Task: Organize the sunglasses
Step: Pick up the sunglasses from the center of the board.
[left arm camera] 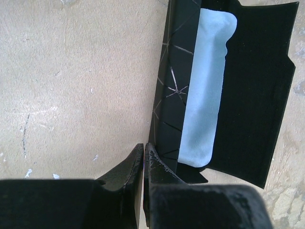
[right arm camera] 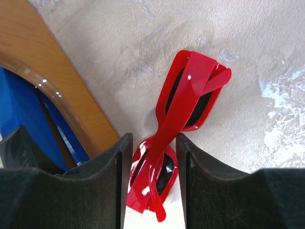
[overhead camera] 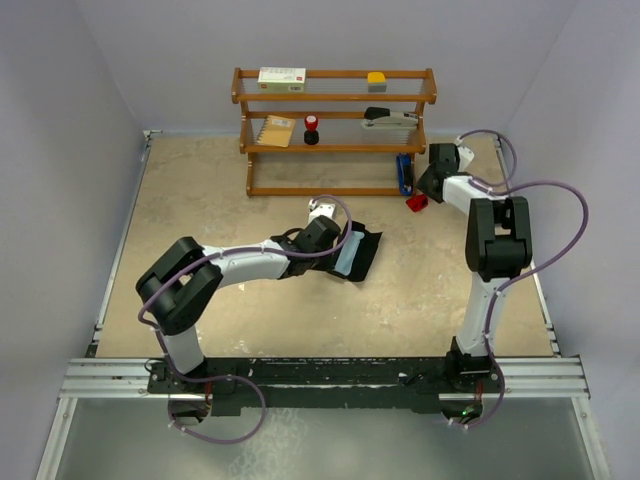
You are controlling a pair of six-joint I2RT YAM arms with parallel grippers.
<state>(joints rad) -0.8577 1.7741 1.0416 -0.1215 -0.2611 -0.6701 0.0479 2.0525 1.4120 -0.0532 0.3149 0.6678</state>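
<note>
The red sunglasses (right arm camera: 190, 90) lie folded on the table beside the shelf's right foot, a small red spot (overhead camera: 417, 203) in the top view. My right gripper (right arm camera: 153, 138) reaches down over them, open, its two fingers close on either side of the near lens. My left gripper (left arm camera: 144, 147) is shut with nothing in it, its tips on the table at the near left edge of the open black case (left arm camera: 267, 95). A light blue cloth (left arm camera: 205, 95) lies inside that case (overhead camera: 365, 250). From above, the left gripper (overhead camera: 333, 255) sits mid-table.
A wooden shelf (overhead camera: 335, 148) stands at the back with a box, a yellow block, a stapler and small items on it. Its curved wooden foot (right arm camera: 43, 62) and a blue object (right arm camera: 19, 109) lie just left of my right gripper.
</note>
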